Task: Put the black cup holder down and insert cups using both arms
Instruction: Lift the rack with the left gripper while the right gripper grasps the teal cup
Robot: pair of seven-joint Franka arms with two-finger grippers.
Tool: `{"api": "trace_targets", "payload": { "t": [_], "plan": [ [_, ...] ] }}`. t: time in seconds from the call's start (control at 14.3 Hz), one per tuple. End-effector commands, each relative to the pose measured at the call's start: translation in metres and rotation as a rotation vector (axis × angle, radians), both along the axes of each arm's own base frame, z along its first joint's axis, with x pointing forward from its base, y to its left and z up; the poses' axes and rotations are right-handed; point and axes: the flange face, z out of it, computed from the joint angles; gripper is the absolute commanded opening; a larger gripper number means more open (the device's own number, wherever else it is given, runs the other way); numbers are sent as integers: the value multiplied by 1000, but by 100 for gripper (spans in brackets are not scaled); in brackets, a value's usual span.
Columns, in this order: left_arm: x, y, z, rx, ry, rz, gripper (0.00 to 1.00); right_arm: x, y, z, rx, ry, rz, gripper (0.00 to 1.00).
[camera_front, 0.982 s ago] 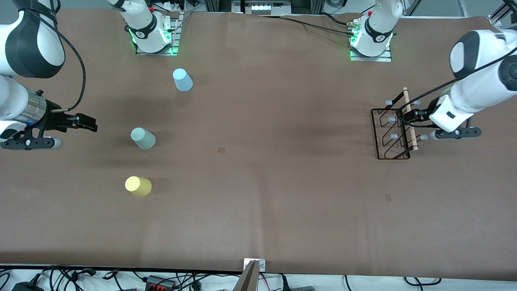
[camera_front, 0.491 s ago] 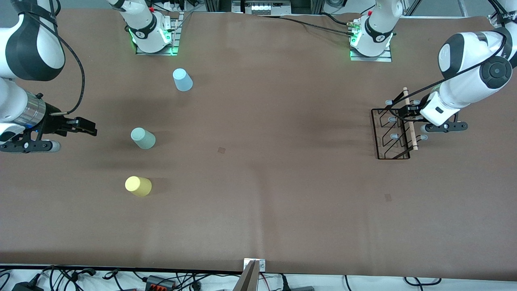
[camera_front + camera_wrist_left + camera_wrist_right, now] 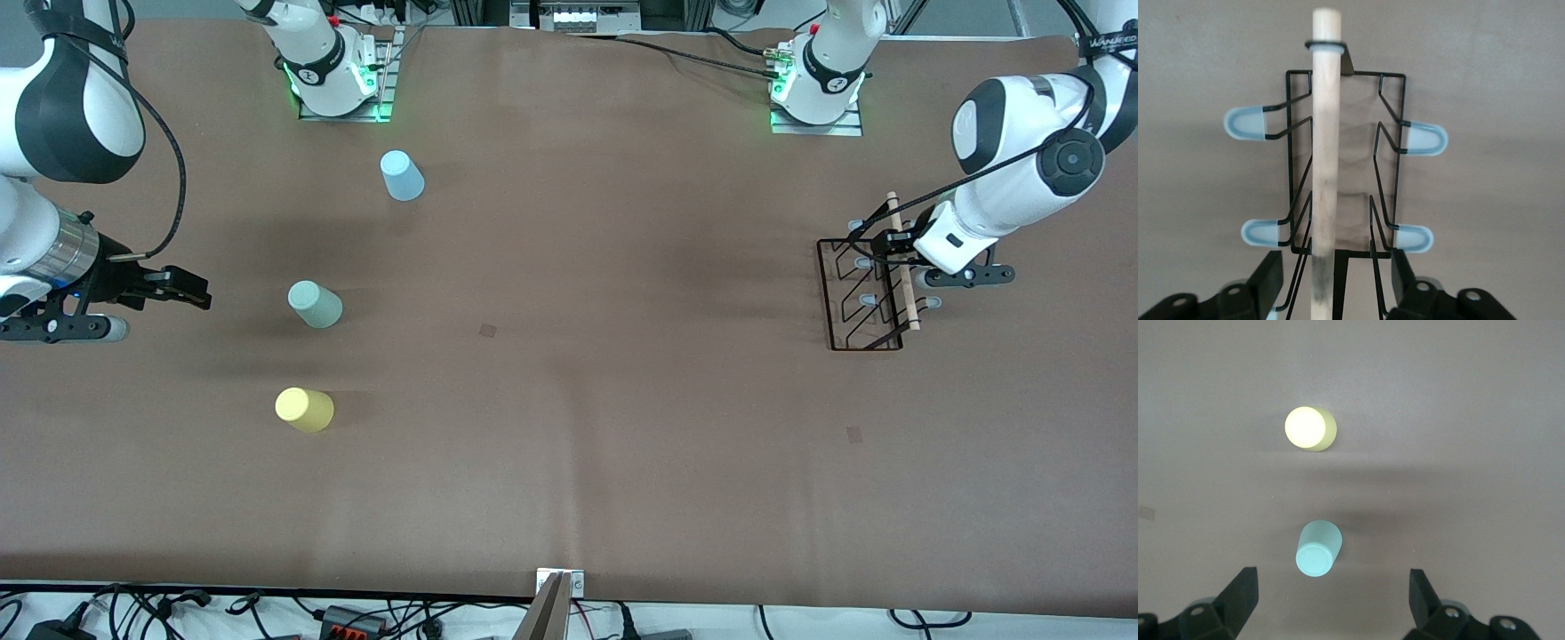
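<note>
The yellow cup stands upside down on the brown table, nearest the front camera of the three cups, toward the right arm's end of the table. The pale mint green cup stands farther from that camera, also inverted, well apart from the yellow cup. The right gripper hangs above the table at the right arm's end, beside the mint green cup and apart from it; in the right wrist view its fingers are spread wide with nothing between them, and the mint green cup and yellow cup both lie on bare table. The black cup holder stands upright on its rectangular base at the left arm's end of the table, its light wooden rod handle running along the top. The left gripper is at the handle; in the left wrist view its fingers stand parted on either side of the rod without touching it, and four pale-tipped pegs show on the wire frame. The light blue cup stands inverted farthest from the front camera, near an idle arm at the table's far edge.
</note>
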Motion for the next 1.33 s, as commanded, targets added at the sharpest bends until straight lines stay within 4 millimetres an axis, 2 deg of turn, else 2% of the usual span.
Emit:
{"api": "trace_targets", "payload": {
  "t": [0.0,0.28,0.49,0.56,0.63,0.77,0.91,1.05,1.26],
  "plan": [
    [-12,5,1,-17,-19,-5,62,1,1,4,19,-11,6,100],
    [-12,5,3,-16,-20,-7,40,3,12,-1,19,-5,23,100],
    [-11,4,3,-16,-23,-10,32,3,19,-7,19,17,22,100],
    [-11,3,4,-16,-25,-11,31,4,22,-15,19,29,25,100],
    [-11,3,3,-17,-23,-13,24,6,24,-28,19,50,28,100],
    [-10,3,3,-17,-20,-10,8,7,24,-39,20,70,29,100],
    [-13,0,3,-19,13,-16,1,7,25,-49,20,92,30,100],
    [-8,-11,16,-20,52,-40,0,6,30,-70,17,150,40,100],
    [15,-51,64,-12,51,-118,0,4,48,-101,10,226,53,100]
  ]
}}
